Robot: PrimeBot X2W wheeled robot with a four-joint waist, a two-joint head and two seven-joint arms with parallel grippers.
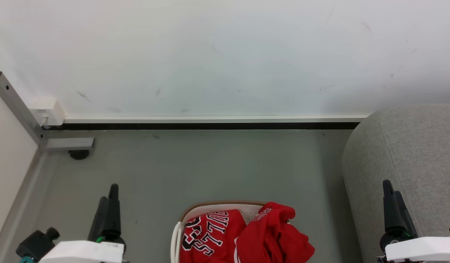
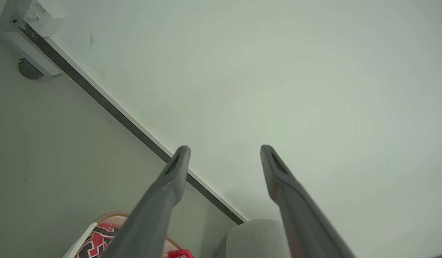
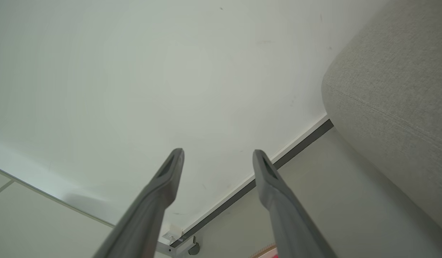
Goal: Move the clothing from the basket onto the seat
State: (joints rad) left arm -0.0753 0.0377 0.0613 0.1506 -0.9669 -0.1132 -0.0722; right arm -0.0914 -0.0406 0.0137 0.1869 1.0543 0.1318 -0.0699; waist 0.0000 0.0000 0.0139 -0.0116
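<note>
Both grippers sit closest, low in the head view. The left gripper point(image 2: 224, 148) has its two dark fingers spread wide with nothing between them, and the same goes for the right gripper point(image 3: 218, 152), which is also wide open and empty. Neither touches any cloth.

Between them, at the near edge of the floor point(image 1: 195, 164), stands the basket point(image 1: 176, 237), white with a brown rim, cut off by the bottom of the head view. All the clothing is in it. The jersey point(image 1: 210, 233), red with white-and-black lettering, fills the left part of the basket. The plain red garment point(image 1: 279, 237) is heaped against it on the right, bunched up and spilling over the basket's right rim. The two pieces touch.

The left gripper is to the left of the basket, apart from it, above bare grey floor. The right gripper is well off to the right, in front of the seat point(image 1: 411, 153).

The seat is light grey fabric with a rounded corner, at the right edge of the floor, near the basket without touching it.

Behind everything, a white wall point(image 1: 225, 54) with faint scuff marks meets the floor along a white and black baseboard point(image 1: 210, 122). At the far left corner of the floor are a grey metal post point(image 1: 13, 100) and a small white box point(image 1: 47, 111).
</note>
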